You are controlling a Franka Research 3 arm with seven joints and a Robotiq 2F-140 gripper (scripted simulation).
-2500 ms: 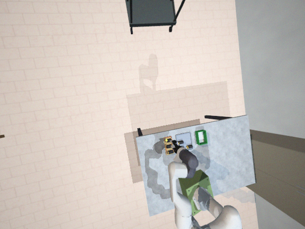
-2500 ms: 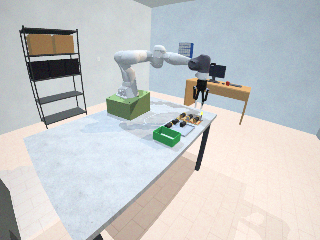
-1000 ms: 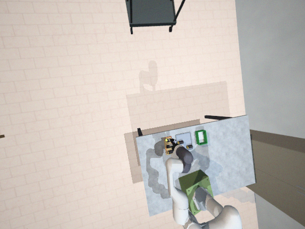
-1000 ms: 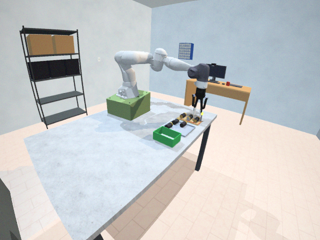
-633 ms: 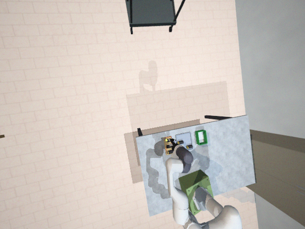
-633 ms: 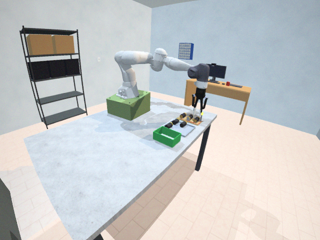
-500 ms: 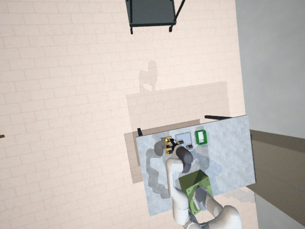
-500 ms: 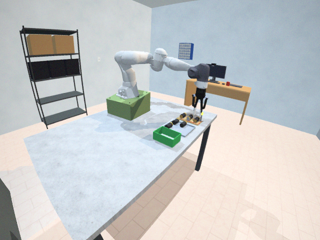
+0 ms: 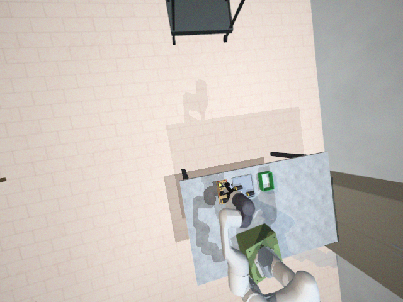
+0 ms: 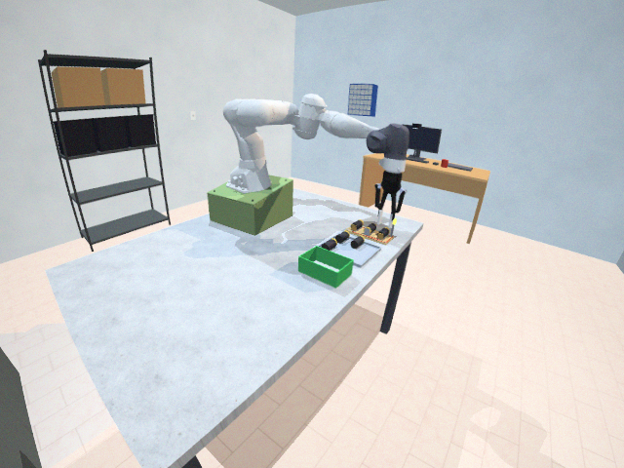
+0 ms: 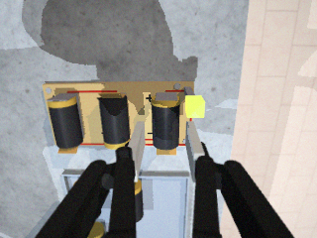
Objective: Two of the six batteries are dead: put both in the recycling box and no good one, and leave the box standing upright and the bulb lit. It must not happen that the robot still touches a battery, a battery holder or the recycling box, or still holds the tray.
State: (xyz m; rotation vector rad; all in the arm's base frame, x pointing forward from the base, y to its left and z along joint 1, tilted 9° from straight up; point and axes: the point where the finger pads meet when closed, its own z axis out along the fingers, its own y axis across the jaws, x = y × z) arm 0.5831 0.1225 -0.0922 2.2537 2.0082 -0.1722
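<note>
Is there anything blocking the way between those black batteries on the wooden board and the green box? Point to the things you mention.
Yes, at table level: the grey tray [image 9: 242,180] [image 10: 364,256] [image 11: 165,208], with batteries on it, lies between the board [image 9: 222,180] [image 10: 390,239] [image 11: 136,89] and the green box [image 9: 272,182] [image 10: 322,270]. My open gripper hangs above where the board and tray meet.

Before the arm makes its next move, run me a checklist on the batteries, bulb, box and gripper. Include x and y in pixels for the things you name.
1. All six batteries accounted for: ok, three on the battery holder [image 9: 218,195] [image 10: 390,239] [image 11: 89,101], three in or by the tray [image 9: 242,180] [image 10: 371,250] [image 11: 165,218].
2. Gripper [image 9: 227,185] [image 10: 386,221] [image 11: 164,132] open, holding nothing: ok.
3. Bulb [image 9: 219,184] [image 10: 394,221] [image 11: 195,106] lit: ok, it shows bright yellow.
4. Recycling box [image 9: 272,182] [image 10: 317,270] upright: ok.
5. Both dead batteries in the box: not ok, none shows inside.
6. Dead ones identified: cannot tell, no visible mark separates them.
</note>
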